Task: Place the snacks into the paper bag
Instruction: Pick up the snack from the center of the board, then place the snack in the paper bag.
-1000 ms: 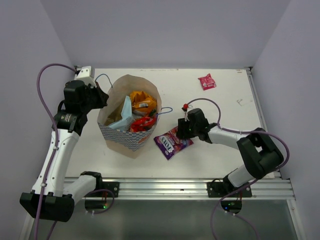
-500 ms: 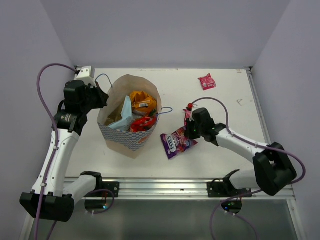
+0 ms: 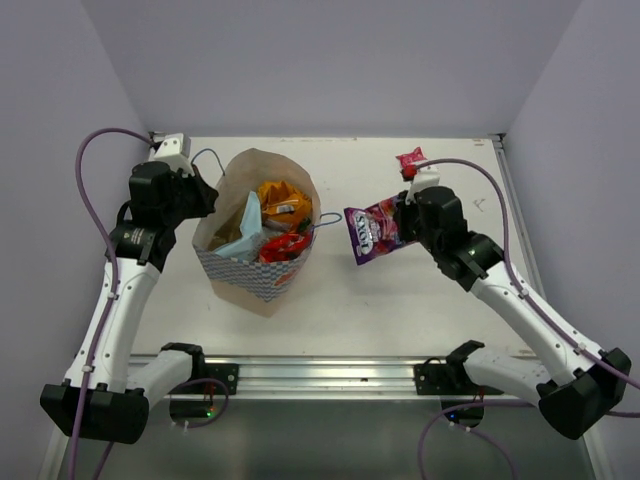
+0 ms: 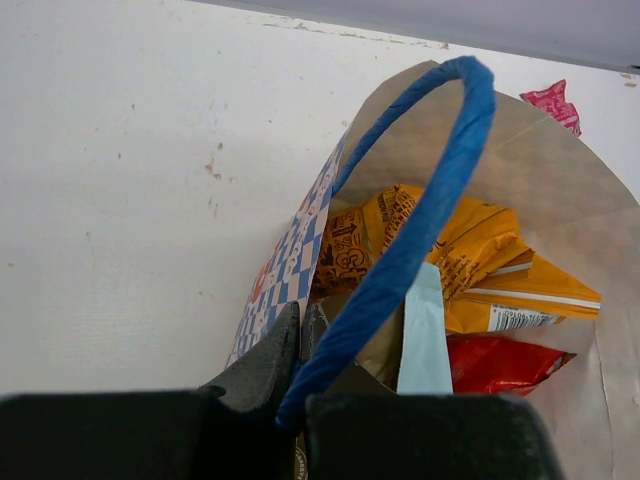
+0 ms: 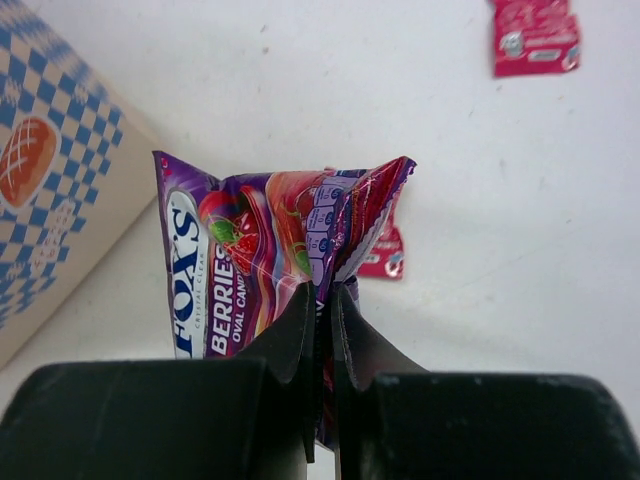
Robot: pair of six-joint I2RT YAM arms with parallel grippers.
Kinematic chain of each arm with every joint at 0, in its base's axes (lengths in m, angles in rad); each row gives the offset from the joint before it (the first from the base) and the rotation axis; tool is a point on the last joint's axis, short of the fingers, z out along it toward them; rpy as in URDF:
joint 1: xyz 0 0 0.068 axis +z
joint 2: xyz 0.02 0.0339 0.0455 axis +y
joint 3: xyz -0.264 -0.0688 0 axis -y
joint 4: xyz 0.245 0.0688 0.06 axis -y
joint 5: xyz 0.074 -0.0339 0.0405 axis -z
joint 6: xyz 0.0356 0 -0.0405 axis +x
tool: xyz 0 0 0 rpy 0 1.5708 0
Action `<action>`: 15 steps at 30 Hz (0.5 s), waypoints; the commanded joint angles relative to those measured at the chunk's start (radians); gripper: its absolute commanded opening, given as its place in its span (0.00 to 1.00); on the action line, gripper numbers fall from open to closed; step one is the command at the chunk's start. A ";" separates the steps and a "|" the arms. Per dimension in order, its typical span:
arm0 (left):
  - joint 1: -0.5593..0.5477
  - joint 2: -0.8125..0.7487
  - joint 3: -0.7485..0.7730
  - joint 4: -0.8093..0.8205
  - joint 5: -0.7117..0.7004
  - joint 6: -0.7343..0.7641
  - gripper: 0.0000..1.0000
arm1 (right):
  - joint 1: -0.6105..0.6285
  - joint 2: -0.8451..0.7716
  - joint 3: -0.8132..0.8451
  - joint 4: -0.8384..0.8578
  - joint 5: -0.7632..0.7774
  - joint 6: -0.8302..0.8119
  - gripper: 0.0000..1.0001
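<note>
right end effector (image 5: 322,300) pinched shut on purple pack (image 3: 375,229) — held above desk (image 3: 420,290), right of centre. left end effector (image 4: 290,375) clamped on paper bag's blue handle, left of centre — orange chip bag (image 4: 480,270) inside.

Partly buried in the paper bag (image 3: 252,270): orange chip bag (image 3: 283,203), light-blue bag (image 3: 247,232) and red cookie bag (image 3: 282,247), lower halves hidden by its walls. Behind the purple pack (image 5: 262,262), at 3 o'clock, only a sliver of a small pink packet (image 5: 383,256). Cut off by the top edge at 1 o'clock: another pink packet (image 5: 534,36). Print on it too small to read.
</note>
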 commanded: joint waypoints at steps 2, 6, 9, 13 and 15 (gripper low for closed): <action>0.003 -0.008 -0.021 0.094 0.026 0.013 0.00 | 0.000 -0.029 0.124 0.022 0.155 -0.090 0.00; 0.003 -0.017 -0.035 0.108 0.040 0.009 0.00 | 0.001 0.003 0.212 0.052 0.203 -0.165 0.00; 0.003 -0.012 -0.031 0.105 0.040 0.016 0.00 | 0.001 0.023 0.296 0.089 0.216 -0.235 0.00; 0.003 -0.005 -0.026 0.105 0.056 0.020 0.00 | 0.001 0.064 0.408 0.183 0.115 -0.302 0.00; 0.003 0.000 -0.024 0.107 0.053 0.023 0.00 | 0.001 0.087 0.437 0.235 0.011 -0.342 0.00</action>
